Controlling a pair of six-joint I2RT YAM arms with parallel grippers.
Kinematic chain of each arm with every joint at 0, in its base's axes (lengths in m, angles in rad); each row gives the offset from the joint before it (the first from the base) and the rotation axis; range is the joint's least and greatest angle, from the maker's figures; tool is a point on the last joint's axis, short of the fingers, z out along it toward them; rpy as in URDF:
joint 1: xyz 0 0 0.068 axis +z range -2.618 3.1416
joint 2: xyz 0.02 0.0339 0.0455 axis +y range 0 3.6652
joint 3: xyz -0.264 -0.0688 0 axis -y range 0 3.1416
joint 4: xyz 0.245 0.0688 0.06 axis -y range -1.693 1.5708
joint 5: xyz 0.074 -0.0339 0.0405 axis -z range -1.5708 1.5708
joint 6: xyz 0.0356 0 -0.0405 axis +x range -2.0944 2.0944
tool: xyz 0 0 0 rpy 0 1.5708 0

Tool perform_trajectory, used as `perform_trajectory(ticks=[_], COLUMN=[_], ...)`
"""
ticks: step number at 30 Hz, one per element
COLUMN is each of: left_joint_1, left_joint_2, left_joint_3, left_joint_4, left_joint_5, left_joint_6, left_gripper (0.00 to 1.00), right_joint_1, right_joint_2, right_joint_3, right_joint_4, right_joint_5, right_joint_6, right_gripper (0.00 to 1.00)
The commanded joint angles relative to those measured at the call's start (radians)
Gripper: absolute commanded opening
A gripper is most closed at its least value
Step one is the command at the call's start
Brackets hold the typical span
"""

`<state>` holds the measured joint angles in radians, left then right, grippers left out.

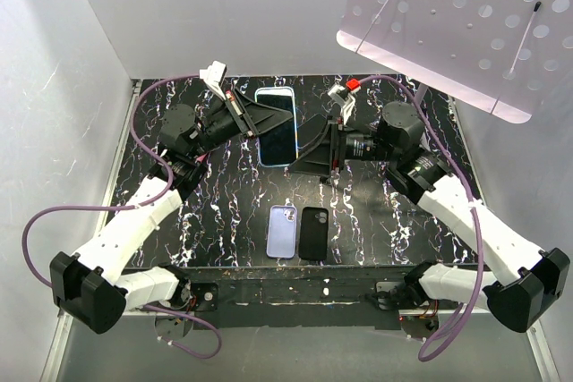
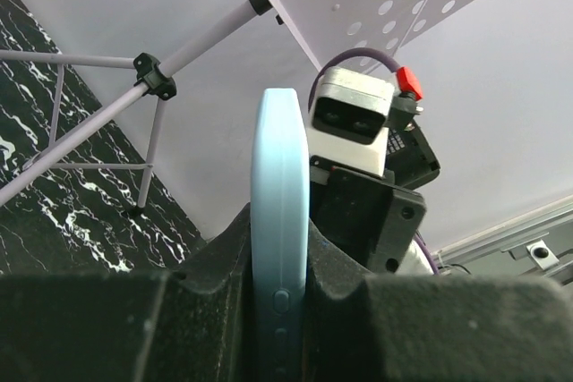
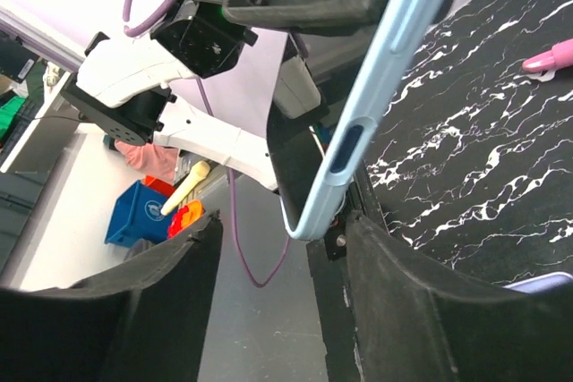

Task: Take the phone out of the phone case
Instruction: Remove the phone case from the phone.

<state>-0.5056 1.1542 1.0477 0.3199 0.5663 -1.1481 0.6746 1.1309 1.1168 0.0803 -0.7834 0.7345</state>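
The phone (image 1: 277,136), dark screen up, sits in a light blue phone case (image 1: 275,94) held above the table's far middle. My left gripper (image 1: 258,119) is shut on its left edge. In the left wrist view the case (image 2: 280,185) stands edge-on, pinched between the black fingers (image 2: 201,292). My right gripper (image 1: 315,151) is open at the phone's right side. In the right wrist view the case's lower corner (image 3: 313,212) hangs between the spread fingers, close to the right finger (image 3: 403,292), with a wide gap to the left one.
A lavender case or phone (image 1: 281,230) and a black one (image 1: 313,232) lie side by side on the marbled table (image 1: 394,221) near the front. A white perforated board (image 1: 457,15) on thin legs hangs over the back right. White walls enclose the table.
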Motion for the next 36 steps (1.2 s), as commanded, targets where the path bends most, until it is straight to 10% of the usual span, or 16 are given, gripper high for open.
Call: perform_trajectory(ticks=[1,9,12,22,36], left_joint_1=[0.004,0.004,0.004,0.009,-0.024], left_joint_2=[-0.036,-0.019,-0.014,0.025,0.062], left_joint_3=[0.064,0.092,0.113,0.032,-0.006], left_joint_4=[0.025,0.018,-0.005,0.425,0.579], left_joint_5=[-0.014,0.027,0.069,0.283,0.323], left_joint_6=[0.021,-0.022,-0.045,-0.493,-0.627], left_gripper=[0.0,0.0,0.0,0.0,0.0], right_joint_1=[0.011,0.026,0.026,0.033,0.112], right_joint_2=[0.012,0.044,0.05,-0.002,0.118], right_joint_3=[0.058,0.083,0.09,0.038,0.33], right_joint_4=[0.067,0.036,0.006,-0.032,-0.281], right_joint_5=[-0.034,-0.04,-0.047,0.041,0.191], right_joint_6=[0.019,-0.047,-0.13,-0.535,-0.825], right_gripper=[0.59,0.28,0.02,0.01,0.01])
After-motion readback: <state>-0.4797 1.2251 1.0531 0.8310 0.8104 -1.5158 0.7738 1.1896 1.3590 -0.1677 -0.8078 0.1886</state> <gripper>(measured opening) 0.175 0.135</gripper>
